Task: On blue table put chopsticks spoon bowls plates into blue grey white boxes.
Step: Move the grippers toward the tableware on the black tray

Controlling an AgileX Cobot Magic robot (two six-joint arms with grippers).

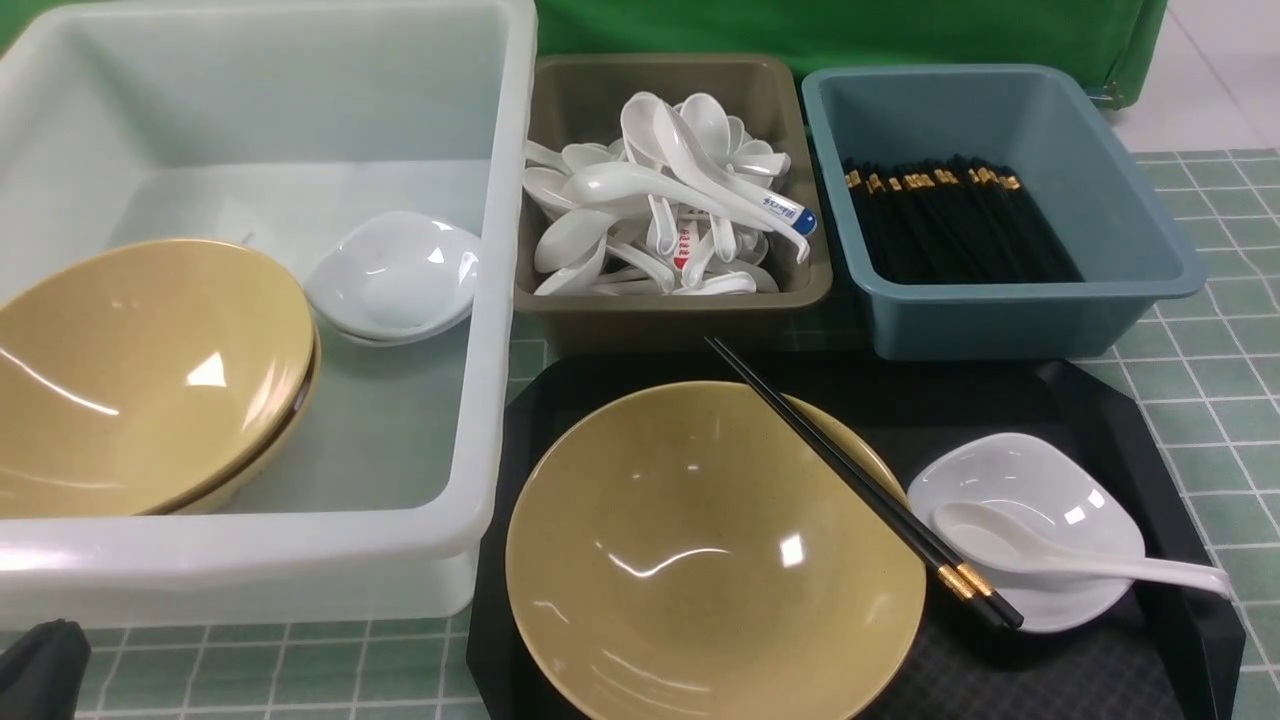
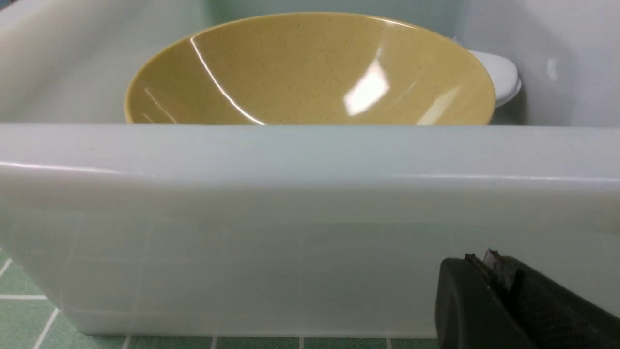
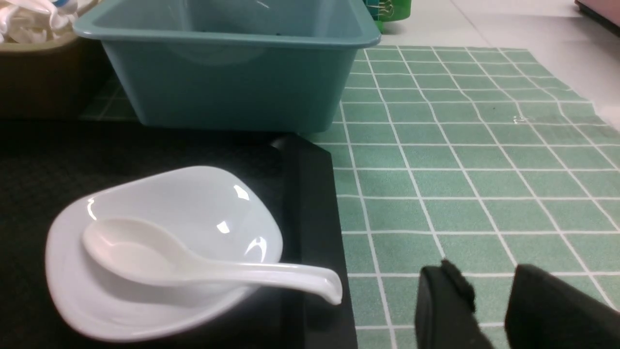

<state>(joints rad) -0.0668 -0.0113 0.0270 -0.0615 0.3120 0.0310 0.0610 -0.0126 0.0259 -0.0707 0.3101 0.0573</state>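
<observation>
One spoon (image 3: 145,257) rests on a plate (image 3: 213,198) near the right claw (image 3: 489,291).

nothing i can actually read here. one white spoon (image 1: 785,210) in the olive-grey box (image 1: 670,300) has blue printed characters along its handle, too small to make out. a second spoon (image 1: 684,247) lying under it has red marks, also illegible. my wrist views show no print.

Glossy bowl (image 1: 700,550), translucent plastic white box (image 1: 250,560), matt textured tray (image 1: 960,400)
</observation>
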